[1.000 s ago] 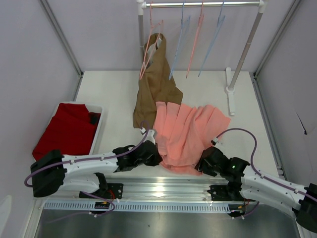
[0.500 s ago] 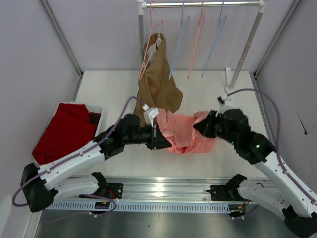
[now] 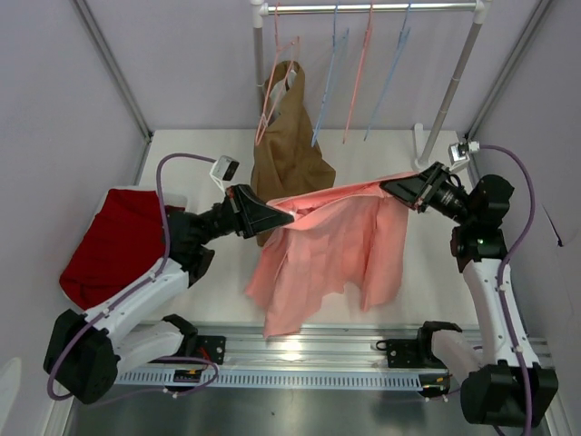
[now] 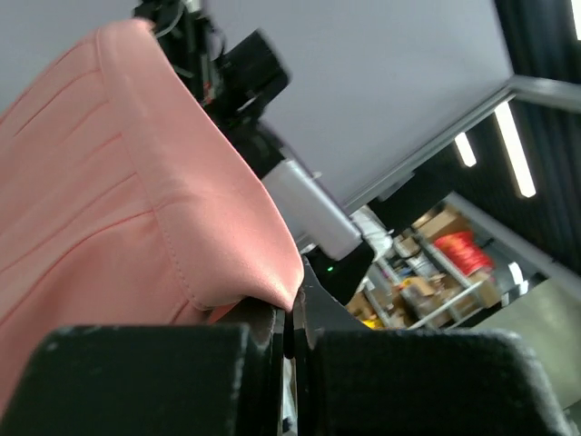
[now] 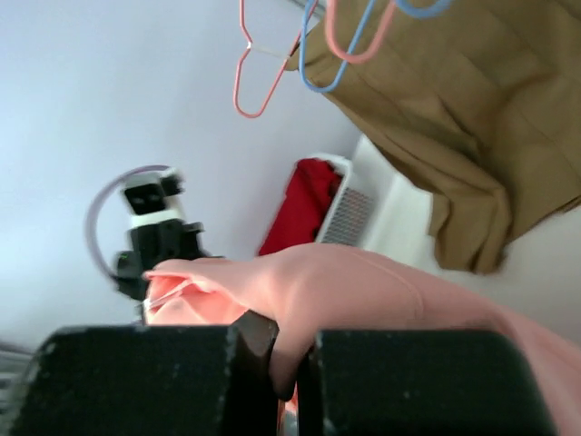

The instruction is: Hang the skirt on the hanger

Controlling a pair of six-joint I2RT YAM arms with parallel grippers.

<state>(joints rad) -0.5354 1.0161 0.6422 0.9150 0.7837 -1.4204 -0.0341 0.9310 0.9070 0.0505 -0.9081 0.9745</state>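
Stretching in the air between both arms, the skirt (image 3: pixel 331 241) hangs just in front of the brown garment (image 3: pixel 289 145), its top edge pulled taut and its pleats drooping toward the table (image 3: pixel 209 154). The left gripper (image 3: pixel 289 216) has its fingers (image 4: pixel 263 322) pressed together on one end of the waistband, in front of the brown garment's lower part. The right gripper (image 3: pixel 392 185) pinches the other end, off to that garment's right. A pale-blue hanger (image 3: pixel 329 86) hangs on the rail (image 3: pixel 372 7) just right of the brown garment. Farther left of it, a white bin (image 5: pixel 349 218) holds a dark red cloth (image 3: pixel 113 241).
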